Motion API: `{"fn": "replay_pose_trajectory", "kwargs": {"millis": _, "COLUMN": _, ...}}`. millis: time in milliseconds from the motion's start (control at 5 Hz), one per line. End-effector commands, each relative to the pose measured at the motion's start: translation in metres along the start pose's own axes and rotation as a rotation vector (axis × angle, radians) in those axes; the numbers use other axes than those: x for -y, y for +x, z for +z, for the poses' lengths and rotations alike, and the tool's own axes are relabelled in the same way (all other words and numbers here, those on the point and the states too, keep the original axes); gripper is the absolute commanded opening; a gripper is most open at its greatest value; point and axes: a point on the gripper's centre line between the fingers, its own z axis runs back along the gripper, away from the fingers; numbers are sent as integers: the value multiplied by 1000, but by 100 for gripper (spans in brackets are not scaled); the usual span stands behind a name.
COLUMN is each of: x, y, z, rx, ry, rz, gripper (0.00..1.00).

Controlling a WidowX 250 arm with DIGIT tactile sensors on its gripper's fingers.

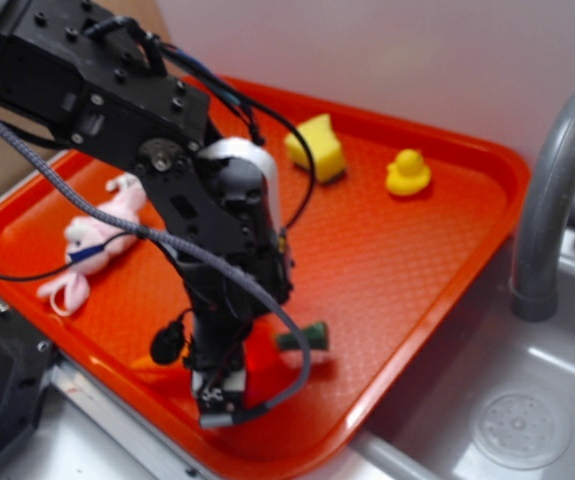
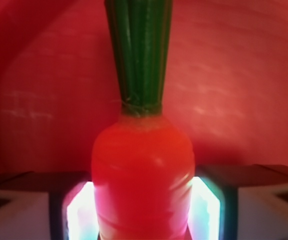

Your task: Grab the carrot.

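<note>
Carrot [image 2: 142,175]: glossy, rigid-looking plastic toy, likely light and slippery, lying near the front edge of the red tray [image 1: 407,260], jaws clamped against both flanks of its thick orange body, the soundest hold.

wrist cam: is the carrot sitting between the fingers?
Yes. In the wrist view the carrot fills the gap between the fingers, one on each side of its orange body, with its green stem pointing away over the red tray.
</note>
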Motion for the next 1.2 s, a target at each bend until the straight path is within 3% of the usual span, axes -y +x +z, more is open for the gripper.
{"fn": "replay_pose_trajectory", "kwargs": {"millis": 0, "x": -69, "y": 4, "z": 78, "rx": 8, "ry": 74, "rz": 469, "gripper": 0}}
{"fn": "replay_pose_trajectory", "kwargs": {"millis": 200, "x": -108, "y": -10, "z": 122, "rx": 38, "ry": 44, "rz": 722, "gripper": 0}}
{"fn": "replay_pose_trajectory", "kwargs": {"millis": 400, "x": -120, "y": -34, "z": 169, "rx": 87, "ry": 80, "rz": 846, "gripper": 0}}
{"fn": "replay_pose_trajectory", "kwargs": {"millis": 600, "x": -115, "y": -56, "z": 191, "rx": 148, "ry": 71, "rz": 825, "gripper": 0}}
{"fn": "replay_pose_trajectory", "kwargs": {"millis": 800, "x": -113, "y": -53, "z": 183, "rx": 190, "ry": -3, "rz": 614, "gripper": 0}}
{"fn": "replay_pose_trajectory", "kwargs": {"millis": 1000, "x": -116, "y": -52, "z": 175, "rx": 143, "ry": 11, "rz": 629, "gripper": 0}}
